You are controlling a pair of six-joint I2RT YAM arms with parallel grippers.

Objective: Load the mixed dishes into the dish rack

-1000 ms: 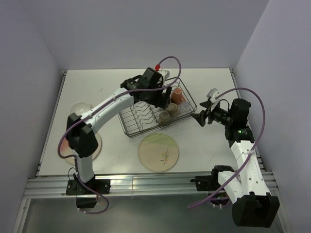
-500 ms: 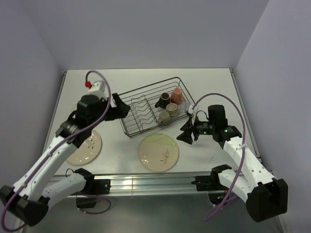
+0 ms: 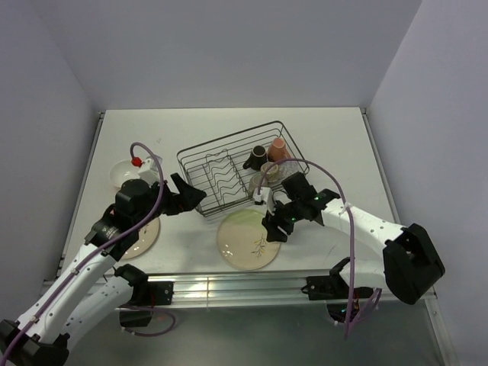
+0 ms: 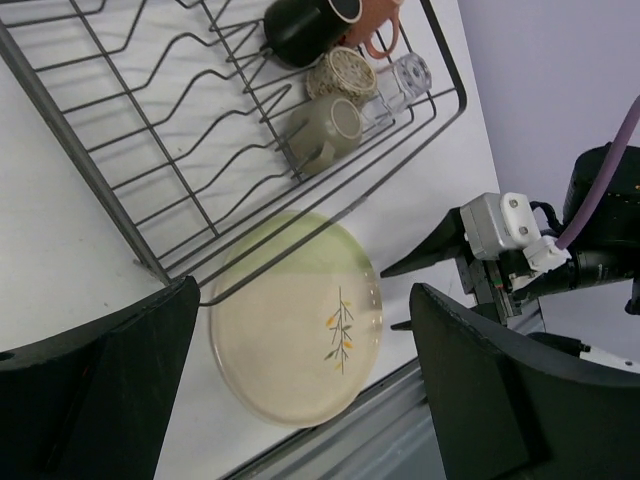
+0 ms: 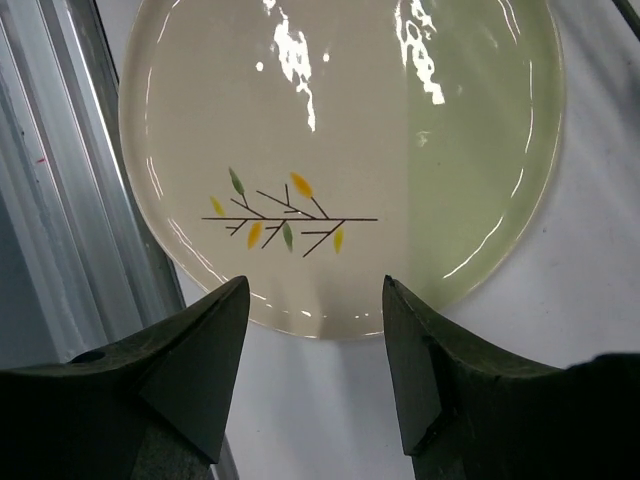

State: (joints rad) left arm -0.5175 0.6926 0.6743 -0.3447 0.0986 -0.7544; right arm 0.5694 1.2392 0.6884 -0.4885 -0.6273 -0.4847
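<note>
So the pink-tinted plate [image 3: 141,232] sits by the bench's [image 3: 328,137] left edge, the left gripper [image 3: 189,197] hangs wide open beside the mid-bench dish rack [image 3: 221,177], mugs [image 3: 258,155] in its right end, and the right gripper [image 5: 314,285], jaws apart, hovers over the green-tinted plate [image 3: 242,242] at the near edge.

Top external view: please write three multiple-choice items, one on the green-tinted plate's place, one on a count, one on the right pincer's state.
1. The green-tinted cream round plate lies: A in the black wire dish rack; B on the white table, near side of the rack; C behind the rack.
2. Plates in the rack: A none; B one; C two.
3. The right pincer is: A shut on the plate; B open; C shut, empty.
B: it lies flat on the table. A: dividers hold none. B: fingers apart, nothing between.
</note>
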